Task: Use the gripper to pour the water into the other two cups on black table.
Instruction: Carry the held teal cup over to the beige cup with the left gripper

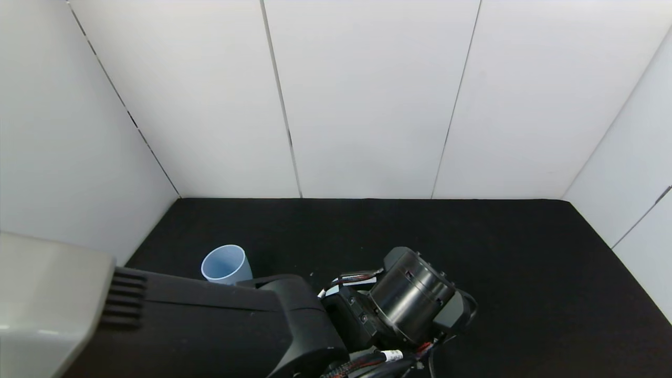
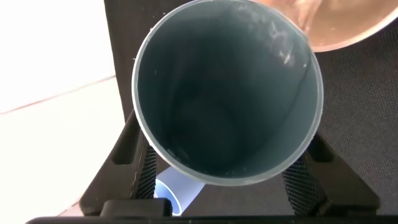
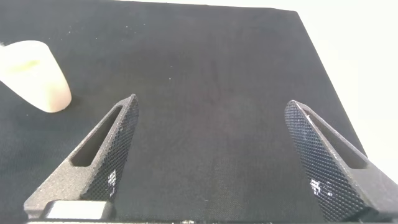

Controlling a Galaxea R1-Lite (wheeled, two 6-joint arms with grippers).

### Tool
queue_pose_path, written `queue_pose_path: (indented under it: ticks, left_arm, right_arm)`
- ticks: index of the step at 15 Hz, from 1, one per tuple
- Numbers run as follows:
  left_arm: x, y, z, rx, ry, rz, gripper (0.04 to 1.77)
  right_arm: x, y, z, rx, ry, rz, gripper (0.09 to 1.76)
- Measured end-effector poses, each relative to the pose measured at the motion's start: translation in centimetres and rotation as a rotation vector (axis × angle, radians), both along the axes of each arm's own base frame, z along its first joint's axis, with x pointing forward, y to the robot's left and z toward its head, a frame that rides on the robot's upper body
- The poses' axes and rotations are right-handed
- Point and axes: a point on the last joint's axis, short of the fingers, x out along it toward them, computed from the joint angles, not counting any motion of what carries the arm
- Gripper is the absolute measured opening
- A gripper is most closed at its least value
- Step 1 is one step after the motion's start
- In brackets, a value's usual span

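Observation:
In the left wrist view my left gripper (image 2: 227,158) is shut on a teal-green cup (image 2: 227,93), whose open mouth faces the camera. Its inner wall carries droplets; the water itself I cannot make out. The rim of the cream-white cup (image 2: 348,25) sits just beyond the teal cup's lip. The light blue cup (image 2: 177,194) shows below it and stands upright on the black table (image 1: 472,252) at the left (image 1: 226,263). In the head view only the left gripper's black wrist (image 1: 415,304) shows, hiding the teal and cream cups. My right gripper (image 3: 211,137) hangs open over bare table, with the cream-white cup (image 3: 34,74) off to one side.
White panel walls (image 1: 367,94) enclose the table on three sides. The left arm's grey and black housing (image 1: 157,325) fills the near left of the head view. Black cables (image 1: 378,362) trail under the wrist.

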Motion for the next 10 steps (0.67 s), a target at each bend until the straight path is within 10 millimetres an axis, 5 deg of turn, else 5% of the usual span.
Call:
queue_pose_path:
  ticks: [10]
  left_arm:
    - [0.06,-0.14,-0.49,0.049,-0.015,-0.001,1.14]
  right_arm:
    - [0.0,0.0,0.01,0.0,-0.001,0.0,1.71]
